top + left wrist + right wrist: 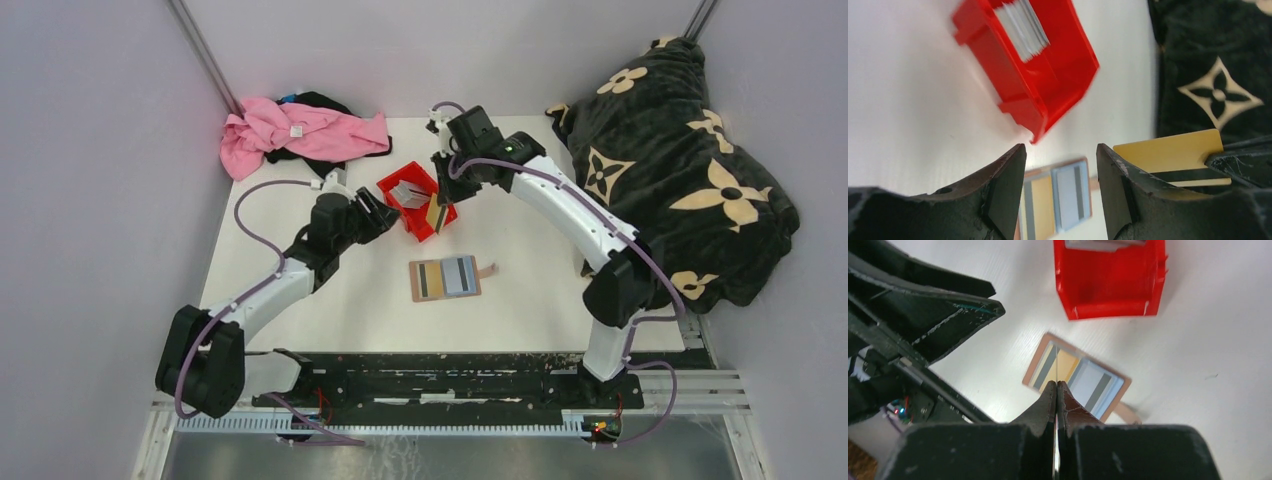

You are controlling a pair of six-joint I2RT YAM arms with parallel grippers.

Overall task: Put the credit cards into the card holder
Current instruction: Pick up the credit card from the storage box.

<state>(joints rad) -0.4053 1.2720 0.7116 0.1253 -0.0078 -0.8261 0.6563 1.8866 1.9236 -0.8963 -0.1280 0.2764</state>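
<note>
Credit cards (408, 192) stood stacked in the red bin (1008, 80) on the table (300, 300). Two more sat in the open card holder (445, 279), which lay flat just nearer the arms. The right end effector (1056, 390) was pressed together on a gold card (1173, 150), held on edge by the bin. The left end effector (1060, 165) hovered spread, gripping nothing.

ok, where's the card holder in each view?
Top external: card holder lies open mid-table, just bases-side of the red bin.
Left wrist: bottom centre, framed by the open left tool, below the red bin.
Right wrist: centre, partly behind the right tool, shut on a gold card.
Shared landmark: the red bin.
</note>
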